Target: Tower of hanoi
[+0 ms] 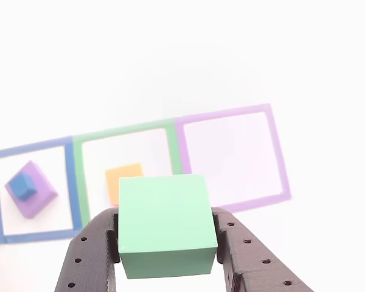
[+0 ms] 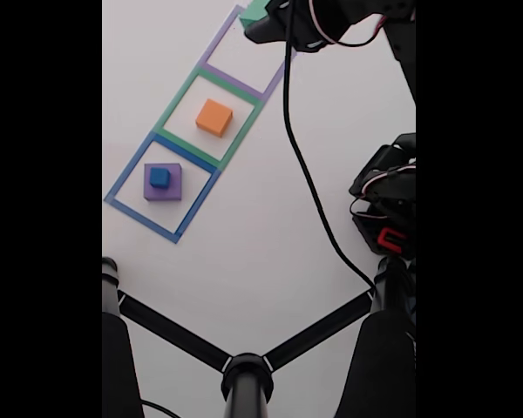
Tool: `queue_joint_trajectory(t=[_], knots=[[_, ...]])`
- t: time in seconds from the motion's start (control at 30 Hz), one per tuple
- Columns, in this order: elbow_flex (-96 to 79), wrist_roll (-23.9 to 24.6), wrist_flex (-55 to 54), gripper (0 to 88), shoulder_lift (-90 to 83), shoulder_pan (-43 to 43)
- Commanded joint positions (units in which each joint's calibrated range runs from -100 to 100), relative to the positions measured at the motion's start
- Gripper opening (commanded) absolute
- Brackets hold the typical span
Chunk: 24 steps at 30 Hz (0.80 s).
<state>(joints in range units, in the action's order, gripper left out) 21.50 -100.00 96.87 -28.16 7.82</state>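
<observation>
Other view: the tool [image 1: 168, 249] enters from the 6 o'clock edge, its two dark perforated fingers [image 1: 91, 255] pressed against opposite sides of the green cube [image 1: 164, 228], which it holds clear of the white surface [image 1: 182, 55]. Beyond the cube, three taped square outlines lie in a row. The blue outline [image 1: 70, 176], at 9 o'clock, encloses the flat purple block [image 1: 39, 198], and the small blue cube [image 1: 22, 185] rests on top of that block. The green outline [image 1: 79, 182], in the middle, encloses the orange block [image 1: 123, 179], partly hidden behind the held cube. The purple outline [image 1: 280, 158] lies toward 3 o'clock.

Fixed view: the same outlines run diagonally from 8 o'clock toward 12 o'clock. The blue cube [image 2: 159, 177] sits on the purple block [image 2: 174, 187] inside the blue outline [image 2: 126, 178]; the orange block [image 2: 213, 117] lies inside the green outline [image 2: 176, 103]. The green cube [image 2: 253, 10] shows at the 12 o'clock edge, over the far end of the purple outline [image 2: 216, 42], just beside the dark arm [image 2: 331, 22]. A black cable [image 2: 305, 174] runs from the arm toward 4 o'clock. A black three-legged stand [image 2: 247, 374] occupies the 6 o'clock area.
</observation>
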Motion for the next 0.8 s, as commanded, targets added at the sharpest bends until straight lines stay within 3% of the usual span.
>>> queue_joint_trajectory(t=[0.0, 0.37, 0.6, 0.77], knots=[[6.81, 0.0, 2.97, 5.2, -0.93, 2.36], [-12.27, 0.0, -5.29, 5.8, -7.1, 9.45], [-34.35, 0.0, -21.07, 5.8, -12.71, 13.11], [-52.53, 0.0, -39.2, 6.0, -14.55, 15.17]])
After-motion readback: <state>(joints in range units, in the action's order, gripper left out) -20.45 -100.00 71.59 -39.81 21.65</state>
